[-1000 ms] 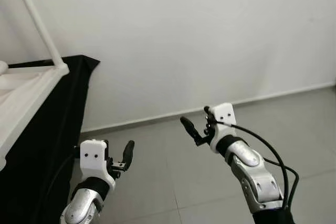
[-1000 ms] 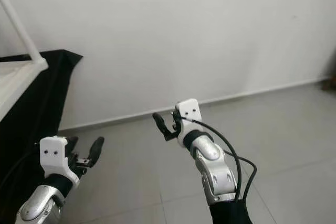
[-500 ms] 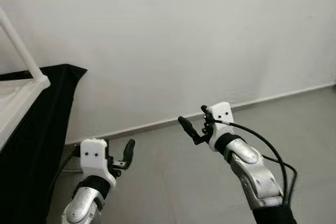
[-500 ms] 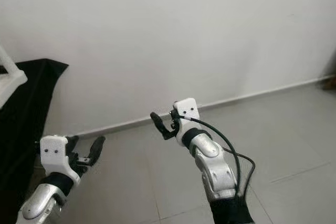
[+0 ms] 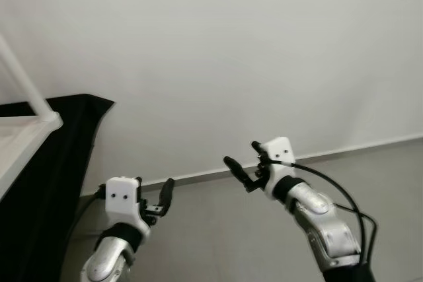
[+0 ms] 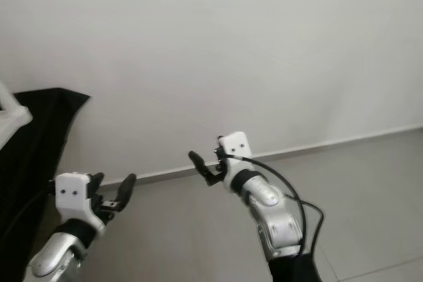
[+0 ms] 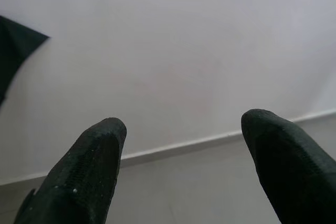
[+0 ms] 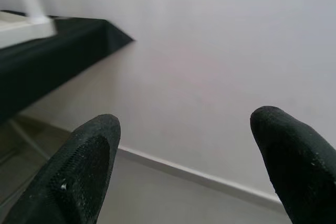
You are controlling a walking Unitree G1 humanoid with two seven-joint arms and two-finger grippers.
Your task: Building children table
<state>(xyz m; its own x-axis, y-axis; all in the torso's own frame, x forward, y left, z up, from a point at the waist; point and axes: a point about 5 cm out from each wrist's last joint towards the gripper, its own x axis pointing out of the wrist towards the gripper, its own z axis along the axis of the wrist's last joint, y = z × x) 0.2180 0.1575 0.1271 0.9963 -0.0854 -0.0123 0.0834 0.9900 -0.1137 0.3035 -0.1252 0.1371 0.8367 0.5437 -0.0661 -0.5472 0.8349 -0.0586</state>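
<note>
Both arms are raised before a bare white wall (image 5: 264,51), above a grey tiled floor (image 5: 218,229). The left gripper (image 5: 158,201) and the right gripper (image 5: 243,175) each hold their fingers spread apart, with nothing between them; the wrist views confirm the gap. The white table (image 5: 26,133), overturned with one leg (image 5: 20,77) pointing up, lies on a surface draped in black cloth (image 5: 59,183) at the robot's far left, well apart from both grippers. No part is in hand, so this appears to be a transit step between assembly actions. The next move probably calls for turning left toward the table and bringing an empty gripper to a leg or a loose part.
</note>
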